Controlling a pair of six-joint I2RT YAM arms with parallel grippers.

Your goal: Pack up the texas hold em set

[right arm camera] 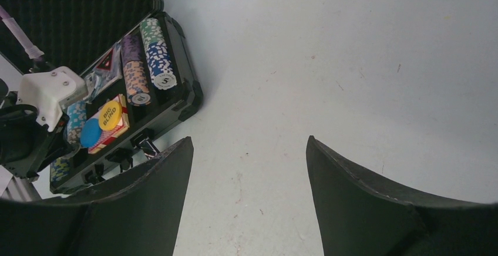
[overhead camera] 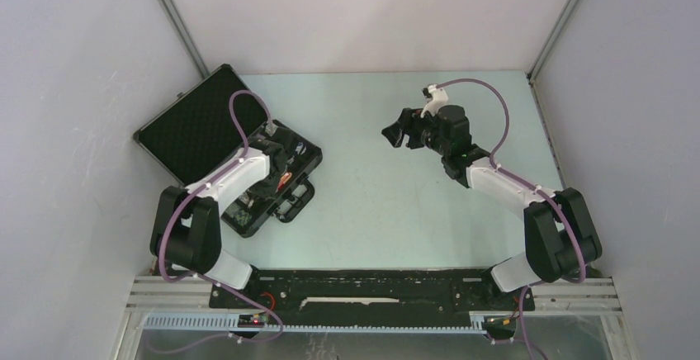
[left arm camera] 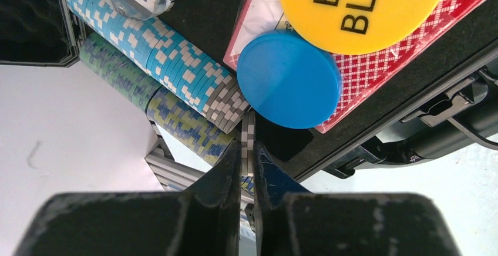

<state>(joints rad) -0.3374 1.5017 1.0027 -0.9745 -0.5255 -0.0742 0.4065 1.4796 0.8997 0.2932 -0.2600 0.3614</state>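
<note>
The black briefcase (overhead camera: 191, 125) of the texas hold em set lies open at the left, lid back, foam lining showing. My left gripper (left arm camera: 248, 148) hangs over its tray, shut on a thin grey-and-white chip (left arm camera: 249, 128) held edgewise at the end of the grey chip row (left arm camera: 226, 105). Beside it lie light-blue (left arm camera: 158, 50), green (left arm camera: 114, 68) and yellow-blue (left arm camera: 188, 128) chip rows. A blue disc (left arm camera: 289, 80) and a yellow "big blind" disc (left arm camera: 361, 9) rest on a red card deck (left arm camera: 384, 71). My right gripper (right arm camera: 249, 141) is open over bare table, nothing between its fingers.
The case's latches and handle (left arm camera: 434, 121) face the table's middle. In the right wrist view the case (right arm camera: 187, 98) sits at the left with further chip rows (right arm camera: 155, 53). Grey walls enclose the table on three sides. My right gripper (overhead camera: 399, 135) hovers mid-table.
</note>
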